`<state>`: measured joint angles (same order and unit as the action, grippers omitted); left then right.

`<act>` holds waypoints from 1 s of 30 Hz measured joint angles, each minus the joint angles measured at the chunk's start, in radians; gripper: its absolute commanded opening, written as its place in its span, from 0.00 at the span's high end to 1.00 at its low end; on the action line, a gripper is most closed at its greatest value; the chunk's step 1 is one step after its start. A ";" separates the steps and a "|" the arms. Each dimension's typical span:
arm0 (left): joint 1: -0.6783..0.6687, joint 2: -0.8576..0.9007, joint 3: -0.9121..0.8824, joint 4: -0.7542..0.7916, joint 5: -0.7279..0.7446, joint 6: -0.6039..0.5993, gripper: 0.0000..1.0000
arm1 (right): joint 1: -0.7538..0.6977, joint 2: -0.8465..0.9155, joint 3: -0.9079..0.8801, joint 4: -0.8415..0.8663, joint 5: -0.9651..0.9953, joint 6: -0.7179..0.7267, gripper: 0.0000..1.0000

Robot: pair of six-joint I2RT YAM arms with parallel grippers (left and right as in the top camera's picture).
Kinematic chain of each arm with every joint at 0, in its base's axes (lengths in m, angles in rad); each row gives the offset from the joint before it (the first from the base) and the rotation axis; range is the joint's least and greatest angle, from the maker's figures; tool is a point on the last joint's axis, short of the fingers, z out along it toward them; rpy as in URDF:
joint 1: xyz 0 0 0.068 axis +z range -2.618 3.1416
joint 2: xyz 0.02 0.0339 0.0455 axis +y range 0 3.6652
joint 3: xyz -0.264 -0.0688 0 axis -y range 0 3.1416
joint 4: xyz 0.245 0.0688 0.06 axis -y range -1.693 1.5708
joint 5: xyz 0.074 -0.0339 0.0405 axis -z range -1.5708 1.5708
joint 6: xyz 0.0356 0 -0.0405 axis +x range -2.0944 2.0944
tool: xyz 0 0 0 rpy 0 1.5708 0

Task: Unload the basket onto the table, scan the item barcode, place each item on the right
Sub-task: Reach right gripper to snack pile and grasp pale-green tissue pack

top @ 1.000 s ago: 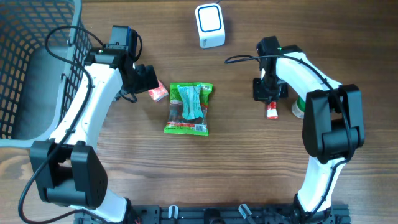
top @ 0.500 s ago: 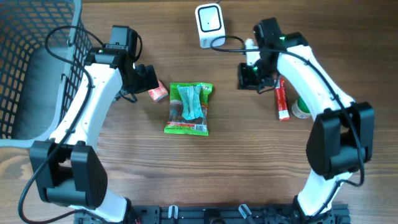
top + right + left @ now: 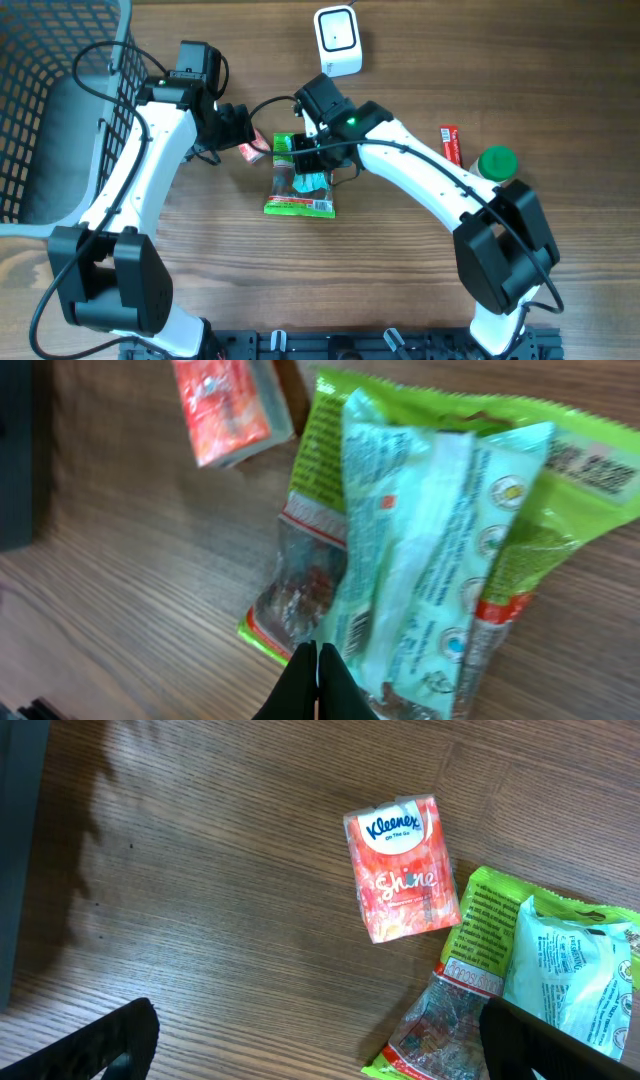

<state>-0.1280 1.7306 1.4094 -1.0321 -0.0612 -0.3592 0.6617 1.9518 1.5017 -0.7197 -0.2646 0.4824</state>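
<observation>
Centre of table (image 3: 400,290): snack bag (image 3: 302,185), tissue pack (image 3: 254,150) just beside its upper-left corner. Behind both, near far edge: scanner (image 3: 338,40). Far left: basket (image 3: 40,60). Right: stick packet (image 3: 449,143) beside lidded jar (image 3: 497,162).

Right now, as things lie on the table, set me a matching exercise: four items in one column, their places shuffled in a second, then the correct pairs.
Items
1. Kleenex pack
2. green snack bag
3. white scanner
4. green-lidded container

Places
A. far edge of the table, near the middle
B. beneath the shut right gripper
C. beside the open left gripper, left of the bag
D. right side, next to the red stick packet

Pairs: 1-C, 2-B, 3-A, 4-D
</observation>
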 measured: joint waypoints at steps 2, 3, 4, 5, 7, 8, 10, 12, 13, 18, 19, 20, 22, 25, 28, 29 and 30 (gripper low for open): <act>0.000 0.000 0.000 0.000 0.000 0.000 0.00 | -0.037 0.000 -0.011 0.011 -0.020 0.003 0.96; 0.000 0.000 0.000 0.000 0.000 0.000 0.00 | -0.046 0.000 -0.020 0.019 -0.029 0.004 0.96; 0.000 0.000 0.000 0.000 0.000 0.000 0.00 | -0.059 0.000 -0.038 0.052 -0.054 0.000 0.96; 0.000 0.000 0.000 0.000 0.000 0.000 0.00 | -0.071 0.000 -0.059 0.099 -0.092 -0.008 0.96; 0.000 0.000 0.000 0.000 0.000 0.000 0.00 | -0.100 0.001 -0.113 0.161 -0.178 -0.016 0.96; 0.000 0.000 0.000 0.000 0.000 0.000 0.00 | -0.106 0.001 -0.126 0.172 -0.192 -0.016 0.96; 0.000 0.000 0.000 0.000 0.000 0.000 0.00 | -0.115 0.001 -0.179 0.241 -0.232 -0.029 0.96; 0.000 0.000 0.000 0.000 0.000 0.000 0.00 | -0.114 0.001 -0.232 0.335 -0.274 -0.038 0.96; 0.000 0.000 0.000 0.000 0.000 0.000 0.00 | -0.113 0.001 -0.260 0.370 -0.289 -0.037 0.96; 0.000 0.000 0.000 0.000 0.000 0.000 0.00 | -0.113 0.001 -0.350 0.505 -0.345 -0.034 0.96; 0.000 0.000 0.000 0.000 0.000 0.000 0.00 | -0.113 0.001 -0.356 0.515 -0.351 -0.034 0.96; 0.000 0.000 0.000 0.000 0.000 0.000 0.00 | -0.113 0.001 -0.365 0.534 -0.364 -0.034 0.96; 0.000 0.000 0.000 0.000 0.000 0.000 0.00 | -0.113 0.001 -0.380 0.550 -0.388 -0.034 0.96; 0.000 0.000 0.000 0.000 0.000 0.000 0.00 | -0.113 0.001 -0.386 0.549 -0.401 -0.034 0.96; 0.000 0.000 0.000 0.000 0.000 0.000 0.00 | -0.113 0.001 -0.390 0.550 -0.401 -0.034 0.96; 0.000 0.000 0.000 0.000 0.000 0.000 0.00 | -0.113 0.001 -0.395 0.550 -0.401 -0.034 0.95; 0.000 0.000 0.000 0.000 0.000 0.000 0.00 | -0.113 0.001 -0.401 0.555 -0.401 -0.034 0.94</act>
<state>-0.1280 1.7306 1.4094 -1.0321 -0.0612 -0.3592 0.5491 1.9530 1.1004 -0.1646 -0.6655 0.4484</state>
